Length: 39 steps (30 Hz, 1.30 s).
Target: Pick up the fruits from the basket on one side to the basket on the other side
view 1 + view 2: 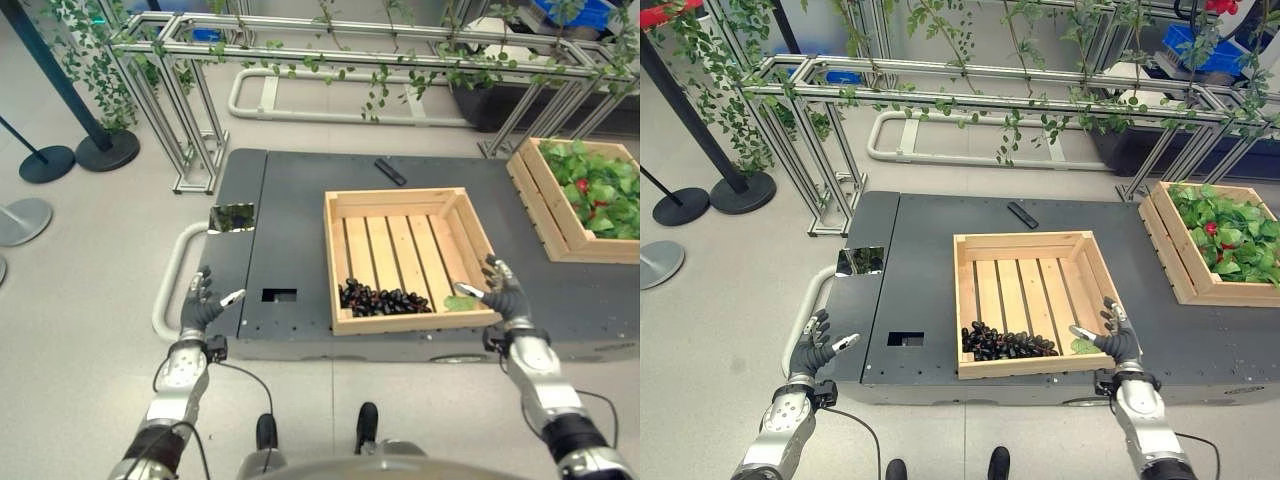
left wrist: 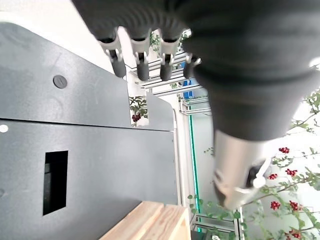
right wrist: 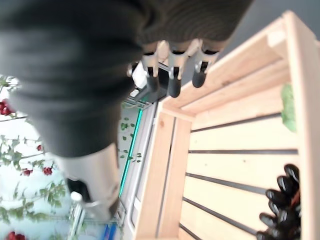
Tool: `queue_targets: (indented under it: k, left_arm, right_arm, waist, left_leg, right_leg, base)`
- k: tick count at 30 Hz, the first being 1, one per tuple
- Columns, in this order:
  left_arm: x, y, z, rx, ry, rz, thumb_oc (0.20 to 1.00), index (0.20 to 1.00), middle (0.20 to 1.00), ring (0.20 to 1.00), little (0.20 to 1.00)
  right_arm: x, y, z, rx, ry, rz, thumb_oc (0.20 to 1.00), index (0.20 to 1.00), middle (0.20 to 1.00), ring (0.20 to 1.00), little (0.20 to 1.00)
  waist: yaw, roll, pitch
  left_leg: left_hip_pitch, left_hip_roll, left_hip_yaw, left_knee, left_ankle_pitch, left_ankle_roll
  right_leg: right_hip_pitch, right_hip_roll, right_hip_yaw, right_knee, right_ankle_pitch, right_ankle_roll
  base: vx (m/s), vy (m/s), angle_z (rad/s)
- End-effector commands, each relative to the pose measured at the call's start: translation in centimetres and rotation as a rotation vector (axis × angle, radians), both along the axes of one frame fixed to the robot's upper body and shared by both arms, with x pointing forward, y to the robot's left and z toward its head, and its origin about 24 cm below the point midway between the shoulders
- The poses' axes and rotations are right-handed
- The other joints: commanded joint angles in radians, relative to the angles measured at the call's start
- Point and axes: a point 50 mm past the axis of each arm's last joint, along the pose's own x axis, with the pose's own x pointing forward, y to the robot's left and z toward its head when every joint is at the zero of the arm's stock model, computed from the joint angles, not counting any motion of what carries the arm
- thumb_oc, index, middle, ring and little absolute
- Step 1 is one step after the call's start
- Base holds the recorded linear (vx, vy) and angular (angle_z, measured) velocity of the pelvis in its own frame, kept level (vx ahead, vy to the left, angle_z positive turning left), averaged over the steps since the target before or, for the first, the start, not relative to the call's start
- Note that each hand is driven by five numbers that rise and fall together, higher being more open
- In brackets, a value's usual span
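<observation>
Large dark grey metal platform (image 1: pixel 300 215) low on the pale floor, with a rectangular cut-out (image 1: pixel 279 295) near its front left edge. Behind it a silver aluminium-profile frame (image 1: pixel 330 35) hung with green vines. Near-centre on the platform sits a light slatted wooden crate (image 1: pixel 345 255), open-topped; along its near wall lies a bunch of dark purple-black grapes (image 1: pixel 385 299), with a small green leaf (image 1: pixel 459 302) at the near right corner just beside them. Second light wooden crate (image 1: pixel 540 210) at the platform's right end, well apart from the first, packed with green leaves and a few small red fruits (image 1: pixel 583 186). Small black bar-shaped remote-like object (image 1: pixel 390 171) lies on the platform behind the centre crate. Small shiny reflective square plate (image 1: pixel 232 217) at the platform's left side.

Right hand (image 1: pixel 505 292) is over the near right corner of the centre crate, fingers spread and straight, holding nothing; thumb tip near the leaf. Left hand (image 1: pixel 200 305) hovers at the platform's front left edge, fingers straight and spread, empty.
</observation>
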Motion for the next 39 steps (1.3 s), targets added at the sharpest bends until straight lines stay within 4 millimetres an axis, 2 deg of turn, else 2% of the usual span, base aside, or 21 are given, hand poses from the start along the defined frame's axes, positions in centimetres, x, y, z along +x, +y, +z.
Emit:
queue_targets:
  k: [1,5,6,11,14,16,20,25,30,33,35,39]
  left_arm:
    - [2.1,1.6,3.6,0.063,-0.152,-0.018,1.0,1.0,1.0,1.0,1.0]
    - [2.0,2.2,4.5,0.072,-0.182,-0.024,1.0,1.0,1.0,1.0,1.0]
    - [2.1,2.3,5.7,0.052,-0.24,-0.033,1.0,1.0,1.0,1.0,1.0]
    - [2.2,2.7,7.4,0.076,-0.3,-0.046,1.0,1.0,1.0,1.0,1.0]
    - [2.6,2.7,9.8,0.134,-0.377,-0.089,1.0,1.0,1.0,1.0,1.0]
    - [2.7,2.7,9.9,0.146,-0.382,-0.094,1.0,1.0,1.0,1.0,1.0]
    - [2.8,2.2,10.7,0.184,-0.403,-0.132,1.0,1.0,1.0,1.0,1.0]
    - [3.1,1.4,11.8,0.172,-0.456,-0.151,1.0,1.0,1.0,1.0,1.0]
    - [3.2,1.0,12.3,0.162,-0.479,-0.147,1.0,1.0,1.0,1.0,1.0]
    - [3.4,0.7,12.5,0.144,-0.495,-0.139,1.0,1.0,1.0,1.0,1.0]
    - [3.6,0.5,12.6,0.139,-0.502,-0.133,1.0,1.0,1.0,1.0,1.0]
    - [4.3,0.3,13.8,0.143,-0.548,-0.123,1.0,1.0,1.0,1.0,1.0]
  right_arm:
    - [2.1,-1.5,5.9,-0.101,-0.186,0.051,1.0,1.0,1.0,1.0,1.0]
    - [2.5,-3.9,9.9,-0.184,-0.243,0.06,1.0,1.0,1.0,1.0,1.0]
    - [2.8,-4.3,11.5,-0.21,-0.268,0.082,1.0,1.0,1.0,1.0,1.0]
    - [3.1,-4.1,12.8,-0.237,-0.29,0.117,1.0,1.0,1.0,1.0,1.0]
    - [3.7,-3.8,15.2,-0.359,-0.29,0.179,1.0,1.0,1.0,1.0,1.0]
    - [3.9,-3.9,15.8,-0.393,-0.286,0.184,1.0,1.0,1.0,1.0,1.0]
    - [4.6,-3.9,19.2,-0.64,-0.253,0.214,1.0,1.0,1.0,1.0,1.0]
    - [5.4,-2.9,22.0,-0.748,-0.297,0.231,1.0,1.0,1.0,1.0,1.0]
    - [6.0,-1.8,23.5,-0.823,-0.327,0.245,1.0,1.0,1.0,1.0,1.0]
    - [6.3,-1.2,23.7,-0.859,-0.332,0.262,1.0,1.0,1.0,1.0,1.0]
    - [6.5,-0.5,23.9,-0.967,-0.302,0.298,1.0,1.0,1.0,1.0,1.0]
    - [7.3,0.0,24.1,-1.053,-0.271,0.294,1.0,1.0,1.0,1.0,1.0]
  waist:
    - [0.007,-0.044,0.042]
    - [0.01,-0.052,0.056]
    - [0.012,-0.053,0.065]
    - [0.017,-0.05,0.074]
    - [0.022,-0.042,0.091]
    - [0.023,-0.042,0.096]
    - [0.032,-0.042,0.114]
    - [0.04,-0.036,0.162]
    - [0.046,-0.037,0.203]
    - [0.053,-0.036,0.233]
    - [0.057,-0.034,0.253]
    - [0.059,-0.026,0.282]
  left_leg:
    - [0.032,-0.008,0.014,0.027,-0.052,-0.006]
    - [0.015,-0.005,0.014,0.03,-0.045,-0.012]
    - [0.007,-0.003,0.014,0.031,-0.04,-0.015]
    - [0.001,0.0,0.014,0.027,-0.034,-0.018]
    - [-0.013,0.0,0.01,0.024,-0.025,-0.021]
    - [-0.018,-0.001,0.009,0.024,-0.023,-0.021]
    - [-0.033,-0.001,0.005,0.019,-0.015,-0.022]
    - [-0.077,-0.002,-0.015,0.02,-0.002,-0.021]
    - [-0.127,-0.006,-0.036,0.039,0.0,-0.018]
    - [-0.149,-0.01,-0.048,0.058,-0.004,-0.015]
    - [-0.165,-0.01,-0.052,0.068,-0.005,-0.014]
    - [-0.181,-0.007,-0.06,0.065,0.003,-0.016]
  right_leg:
    - [0.036,-0.06,0.024,0.041,-0.047,0.117]
    - [0.019,-0.06,0.024,0.043,-0.038,0.119]
    - [0.009,-0.059,0.023,0.045,-0.036,0.119]
    - [-0.001,-0.057,0.023,0.045,-0.032,0.119]
    - [-0.015,-0.057,0.018,0.047,-0.03,0.121]
    - [-0.02,-0.058,0.018,0.048,-0.028,0.122]
    - [-0.038,-0.058,0.016,0.056,-0.027,0.124]
    - [-0.092,-0.06,0.014,0.099,-0.038,0.119]
    - [-0.133,-0.059,0.015,0.116,-0.043,0.114]
    - [-0.155,-0.059,0.016,0.139,-0.051,0.109]
    - [-0.172,-0.061,0.013,0.154,-0.056,0.107]
    - [-0.192,-0.061,0.006,0.161,-0.056,0.105]
  base:
    - [0.0,0.0,0.0]
    - [0.0,0.0,0.0]
    - [-0.02,-0.008,-0.05]
    - [0.0,-0.006,-0.02]
    - [0.0,0.0,0.0]
    - [0.0,0.0,0.0]
    - [0.0,0.0,0.01]
    - [-0.01,-0.005,0.01]
    - [0.01,-0.028,0.08]
    - [-0.01,-0.022,0.06]
    - [-0.02,-0.007,0.03]
    - [-0.02,-0.011,0.07]
